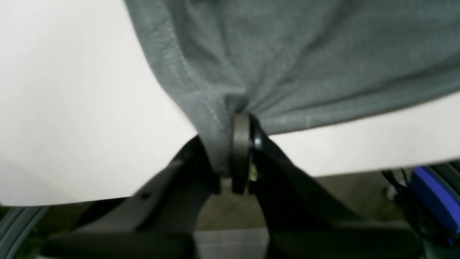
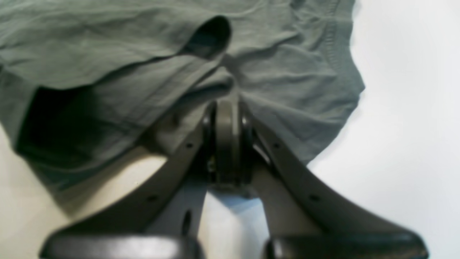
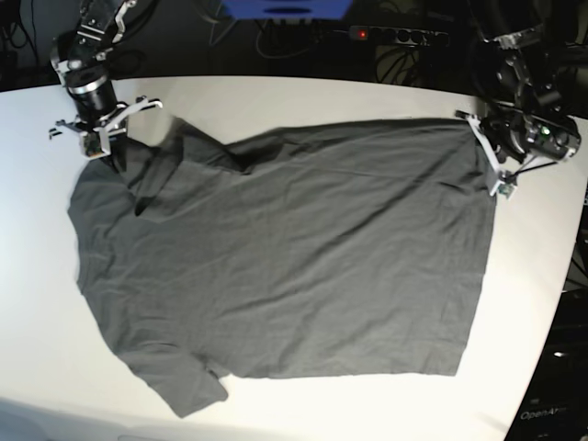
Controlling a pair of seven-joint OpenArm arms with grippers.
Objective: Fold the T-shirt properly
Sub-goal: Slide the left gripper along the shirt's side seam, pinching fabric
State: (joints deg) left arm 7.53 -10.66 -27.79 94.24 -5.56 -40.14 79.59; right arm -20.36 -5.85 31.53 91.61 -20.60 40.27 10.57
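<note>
The dark grey T-shirt [image 3: 285,257] lies spread flat on the white table [image 3: 303,96], sleeves toward the left and hem toward the right. In the base view my right gripper [image 3: 108,152] is at the far left corner, by the upper sleeve. The right wrist view shows this gripper [image 2: 228,102] shut on bunched T-shirt [image 2: 294,82] fabric beside a sleeve opening. At the far right corner my left gripper [image 3: 480,136] meets the hem. In the left wrist view that gripper [image 1: 240,120] is shut on the stitched edge of the T-shirt [image 1: 305,64], which puckers at the grip.
The table's rounded right edge [image 3: 565,276] runs close to the left arm. Behind the table lie a power strip [image 3: 400,35], cables and a blue object [image 3: 285,7]. A blue item [image 1: 435,194] shows below the table edge in the left wrist view.
</note>
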